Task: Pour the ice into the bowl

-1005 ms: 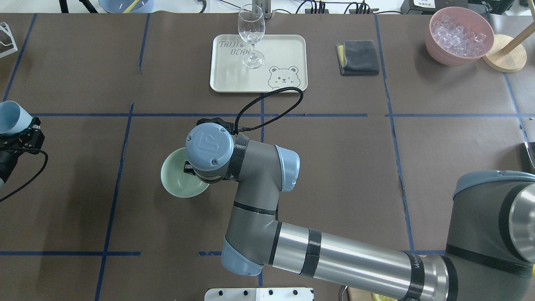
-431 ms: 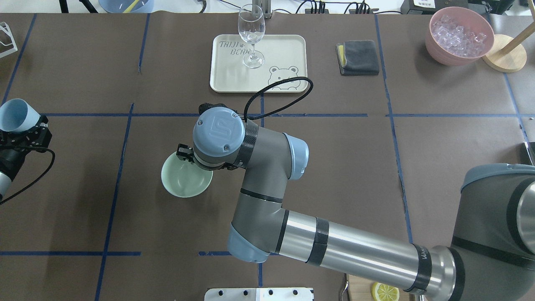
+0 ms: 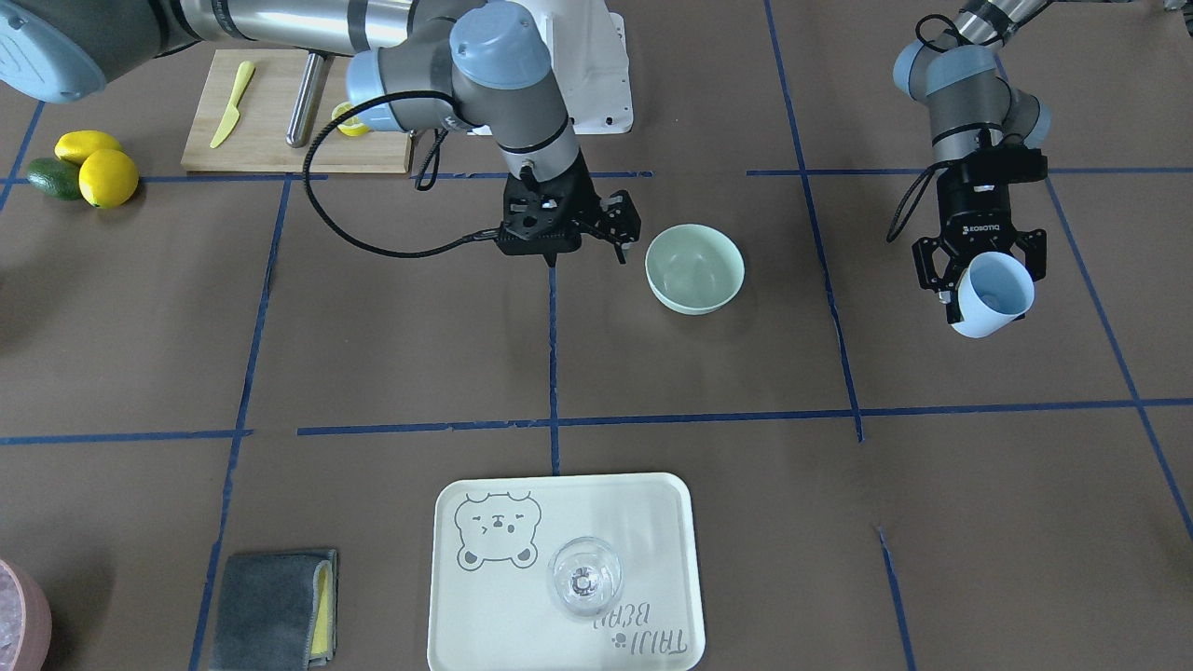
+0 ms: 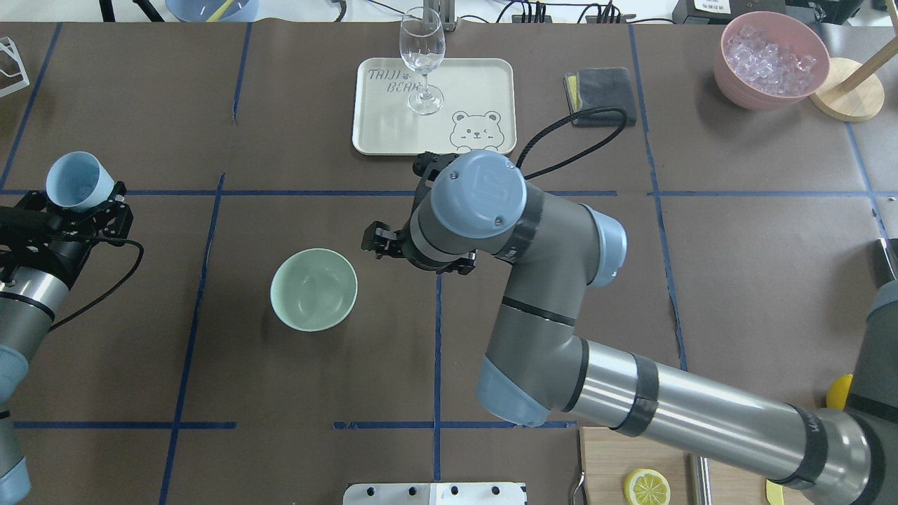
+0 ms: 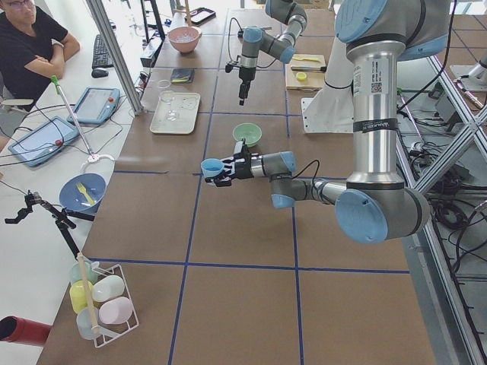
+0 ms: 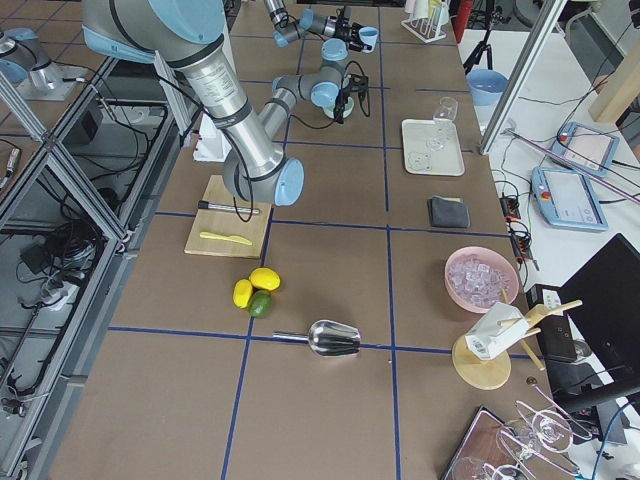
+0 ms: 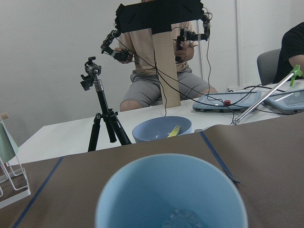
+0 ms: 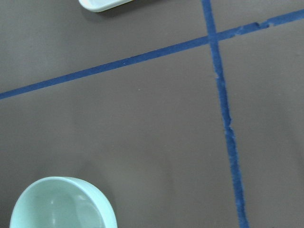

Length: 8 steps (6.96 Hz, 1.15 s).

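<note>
The pale mint-green bowl (image 4: pixel 313 289) stands upright and empty on the brown table; it also shows in the front view (image 3: pixel 694 268) and the right wrist view (image 8: pixel 61 204). My left gripper (image 4: pixel 74 200) is shut on a light blue cup (image 4: pixel 78 181), held upright above the table's left side, well left of the bowl. In the left wrist view a little clear ice (image 7: pixel 183 219) glints at the bottom of the cup (image 7: pixel 171 190). My right gripper (image 4: pixel 379 242) is open and empty, just right of the bowl and apart from it.
A cream bear tray (image 4: pixel 484 77) with a wine glass (image 4: pixel 421 63) stands at the far middle. A grey cloth (image 4: pixel 600 95) and a pink bowl of ice (image 4: pixel 770 59) are at the far right. A cutting board (image 3: pixel 298 112) and lemons (image 3: pixel 93 168) lie near the robot's base.
My right gripper has come off the bowl and moved right and away from it. My left gripper has carried the blue cup further onto the table. The bowl has stayed put.
</note>
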{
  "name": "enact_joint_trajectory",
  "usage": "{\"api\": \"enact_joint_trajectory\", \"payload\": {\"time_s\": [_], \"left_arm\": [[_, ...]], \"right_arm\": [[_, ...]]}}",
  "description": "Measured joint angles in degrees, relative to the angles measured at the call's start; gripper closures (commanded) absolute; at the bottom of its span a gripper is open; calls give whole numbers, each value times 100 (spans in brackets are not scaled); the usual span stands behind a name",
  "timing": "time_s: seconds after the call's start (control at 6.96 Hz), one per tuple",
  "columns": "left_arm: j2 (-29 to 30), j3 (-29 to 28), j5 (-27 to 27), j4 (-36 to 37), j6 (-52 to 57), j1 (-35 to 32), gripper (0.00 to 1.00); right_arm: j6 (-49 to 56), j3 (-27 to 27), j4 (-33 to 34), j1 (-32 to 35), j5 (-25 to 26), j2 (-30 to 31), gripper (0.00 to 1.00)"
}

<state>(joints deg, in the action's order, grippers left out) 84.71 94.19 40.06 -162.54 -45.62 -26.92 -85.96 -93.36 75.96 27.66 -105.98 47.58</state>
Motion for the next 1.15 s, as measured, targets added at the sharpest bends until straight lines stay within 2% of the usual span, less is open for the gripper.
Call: {"api": "enact_joint_trajectory", "payload": {"time_s": [0.29,0.57,0.86,1.01,1.15], "left_arm": [[178,844,-1,1748,158,76,100],[402,1339,-9,2822,177,459,100],[701,1814,-149,4228,184,1016,100],[867,1909,-422,4847,187,1244,100],[940,1938,-729,5175,346,1394,100]], "right_arm": [[184,-591,-22,211,-227,693,0],[494,-956,-53,293,-296,1185,0],[714,-1027,-49,355,-292,1305,0],[764,-1025,-47,376,-286,1323,0],[782,-1022,-46,384,-284,1329,0]]}}
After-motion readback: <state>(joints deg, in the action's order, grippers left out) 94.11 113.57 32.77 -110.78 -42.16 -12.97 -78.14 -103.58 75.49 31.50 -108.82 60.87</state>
